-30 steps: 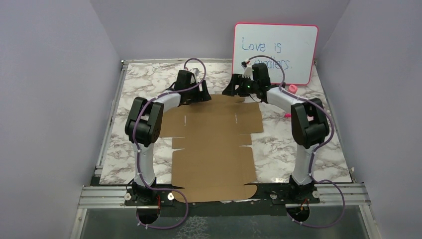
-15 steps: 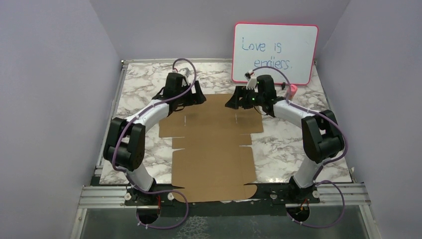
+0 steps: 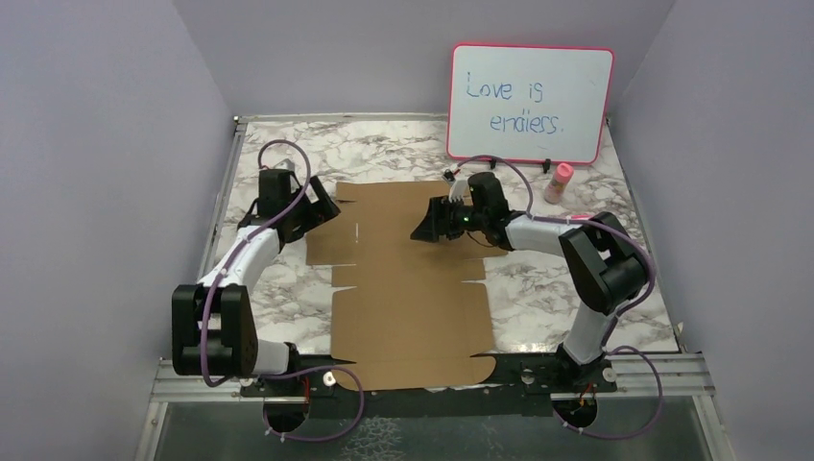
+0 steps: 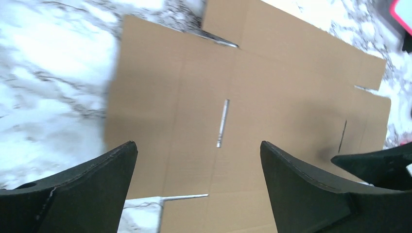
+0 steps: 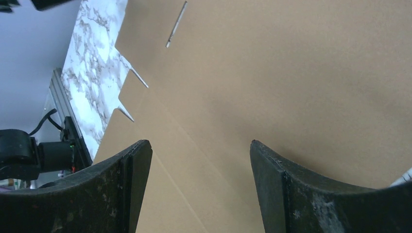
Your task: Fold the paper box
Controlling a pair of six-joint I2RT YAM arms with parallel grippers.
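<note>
Both arms have swung away from the far end of the sheet: your left gripper [image 3: 324,206] has drawn out toward the left edge of the table [image 3: 564,306] and spread its jaws wider, while your right gripper [image 3: 424,223] has slid inward over the cardboard. The paper box [image 3: 413,288] has not shifted. It lies flat and unfolded in the middle of the table, its long axis running from the near edge, between the arm bases, toward the far edge, with the wider cross panel at the far part. Both pairs of jaws are spread and grasp nothing. What matters next is the left side flap, which lies just beside your left gripper, toward the table's centre, and its wrist view frames that flap and a slit between the fingers. Your right gripper hangs over the far middle panel, pointing left. For a side flap the left arm looks better placed. You cannot tell whether the right fingertips touch the sheet, and that arm hides part of the far right flap. The creases barely show from above, and the flap's outer edge is blurred in the left wrist view.
</note>
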